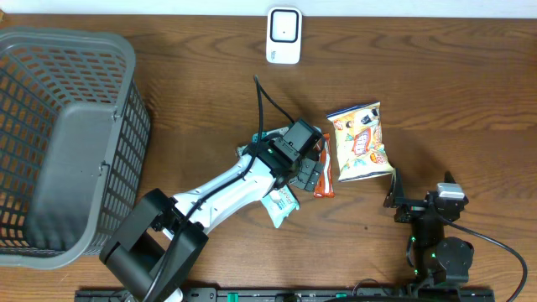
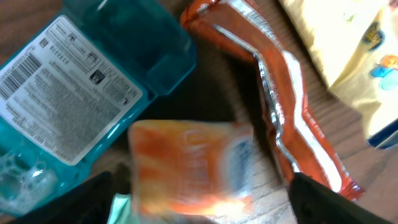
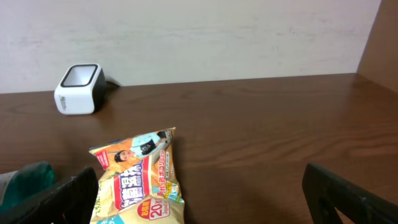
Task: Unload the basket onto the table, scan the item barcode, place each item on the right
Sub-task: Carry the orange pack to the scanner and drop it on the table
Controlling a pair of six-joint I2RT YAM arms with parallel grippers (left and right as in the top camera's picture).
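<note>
My left gripper point(image 2: 202, 202) hangs low over a cluster of items at the table's middle point(image 1: 309, 168). Its jaws stand wide apart, open. A small orange packet point(image 2: 193, 168) lies blurred between them, clear of both fingers. A teal package point(image 2: 81, 93) with a white barcode label lies to its left. A long orange-red wrapper point(image 2: 292, 112) lies to its right point(image 1: 324, 174). The white scanner point(image 1: 284, 35) stands at the table's far edge, also in the right wrist view point(image 3: 78, 89). My right gripper point(image 3: 199, 199) is open and empty near the front right point(image 1: 394, 191).
A yellow snack bag point(image 1: 361, 141) lies just right of the cluster, in front of the right gripper point(image 3: 137, 180). A large grey mesh basket point(image 1: 126, 143) fills the table's left side. A black cable runs along the left arm to its gripper.
</note>
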